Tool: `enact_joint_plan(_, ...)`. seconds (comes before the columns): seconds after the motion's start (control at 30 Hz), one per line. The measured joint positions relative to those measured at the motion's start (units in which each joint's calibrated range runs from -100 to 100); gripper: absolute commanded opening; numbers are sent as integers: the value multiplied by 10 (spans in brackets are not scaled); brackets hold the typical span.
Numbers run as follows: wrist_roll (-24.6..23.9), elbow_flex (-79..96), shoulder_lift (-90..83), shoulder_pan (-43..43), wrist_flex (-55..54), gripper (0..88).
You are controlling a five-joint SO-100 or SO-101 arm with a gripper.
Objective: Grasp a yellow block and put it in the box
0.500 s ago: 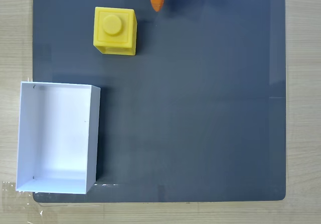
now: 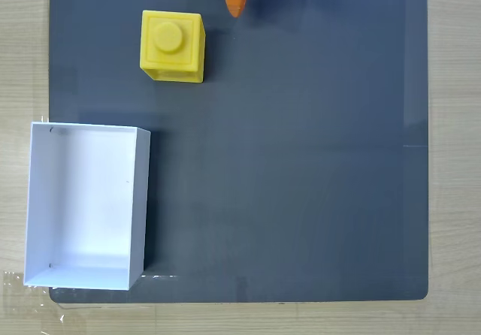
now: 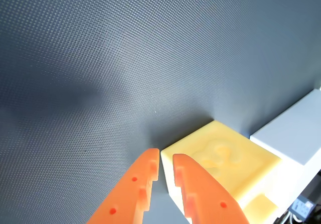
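Yellow block (image 2: pixel 172 46): ungrasped on your mat; box (image 2: pixel 84 204) empty; gripper (image 3: pixel 166 158) nearly closed, holding nothing.

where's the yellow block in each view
Fixed view: the yellow block sits upper left on the dark mat, above the white box.
Wrist view: the block is lower right, just behind the hand's orange tips.
Shared landmark: the white box, beside the block.

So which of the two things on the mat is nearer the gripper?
The yellow block, studded and near the mat's top edge in the fixed view, just left of the gripper. The white box sits lower left.
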Motion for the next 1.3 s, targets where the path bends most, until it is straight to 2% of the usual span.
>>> enact_joint_plan(0.27,0,-2,11,0,-4,39)
enact_joint_plan(0.43,0,-52,105,-1,-73,39)
enact_joint_plan(0.6,0,-164,265,-1,-155,39)
enact_joint_plan(0.93,0,-499,559,0,-168,39)
enact_joint_plan(1.07,0,-586,617,0,-126,39)
enact_joint_plan(1.3,1,-712,678,0,65,40)
